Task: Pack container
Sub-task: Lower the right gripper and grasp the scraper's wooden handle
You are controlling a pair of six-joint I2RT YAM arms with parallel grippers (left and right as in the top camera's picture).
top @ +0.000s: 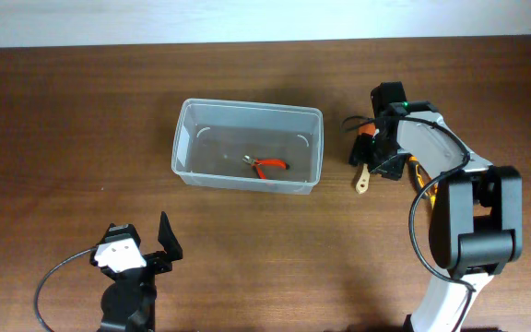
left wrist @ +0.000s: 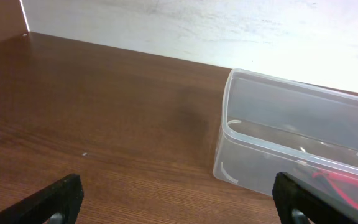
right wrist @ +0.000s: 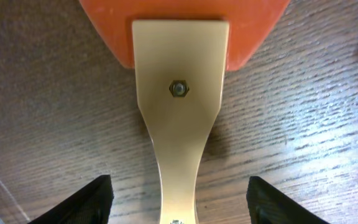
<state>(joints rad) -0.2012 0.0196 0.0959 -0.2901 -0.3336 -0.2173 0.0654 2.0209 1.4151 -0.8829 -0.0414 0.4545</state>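
Note:
The container (top: pixel 247 108), a clear bluish tub, stands at the table's middle; it also shows in the left wrist view (left wrist: pixel 253 134). Red-handled pliers (top: pixel 267 166) lie inside it and show in the left wrist view (left wrist: pixel 340 183). My right gripper (top: pixel 376 155) is right of the tub, open, low over a tool with a tan flat shank (right wrist: pixel 179 112) and an orange part (right wrist: pixel 185 18). Its fingers (right wrist: pixel 179 202) straddle the shank without touching. The shank's tan end (top: pixel 362 181) sticks out toward the front. My left gripper (top: pixel 139 238) is open and empty at the front left (left wrist: pixel 179 205).
Another orange and yellow tool (top: pixel 419 175) lies partly under the right arm. Bare wooden table (top: pixel 81 129) lies left of the tub. A pale wall runs along the table's far edge.

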